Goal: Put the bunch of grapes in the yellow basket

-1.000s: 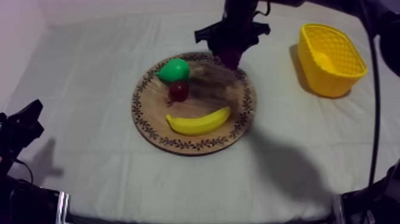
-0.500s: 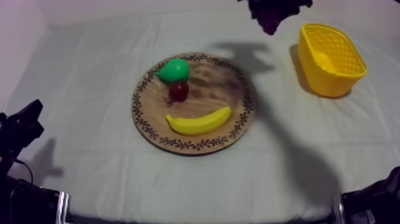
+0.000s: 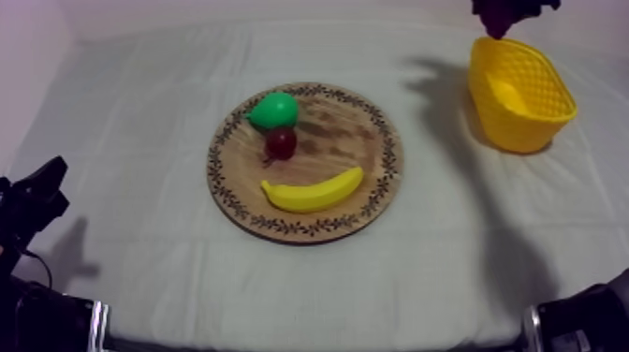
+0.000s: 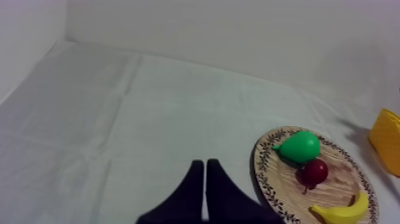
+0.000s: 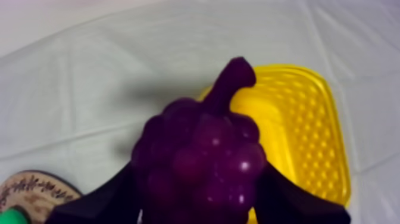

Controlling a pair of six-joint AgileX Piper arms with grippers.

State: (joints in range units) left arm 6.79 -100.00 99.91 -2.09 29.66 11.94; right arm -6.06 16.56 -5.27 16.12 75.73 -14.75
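The purple bunch of grapes [image 3: 505,14] hangs in the air at the far rim of the yellow basket [image 3: 520,94], at the table's right rear. In the right wrist view my right gripper [image 5: 199,196] is shut on the grapes [image 5: 199,158], a black finger [image 5: 95,202] on each side, with the basket [image 5: 297,131] just beyond and below. The wooden board [image 3: 379,178] lies mid-table. My left gripper [image 3: 47,183] rests low at the left edge, and its fingers [image 4: 205,176] lie together as a narrow wedge, shut on nothing.
A green pear [image 3: 273,110], a small red fruit [image 3: 281,142] and a banana [image 3: 312,192] lie on the board. Part of my right arm [image 3: 580,323] shows at the lower right edge. Bare cloth surrounds the board and basket.
My right gripper has carried the grapes from the board's far rim up and to the right, to the basket. The left arm has not moved.
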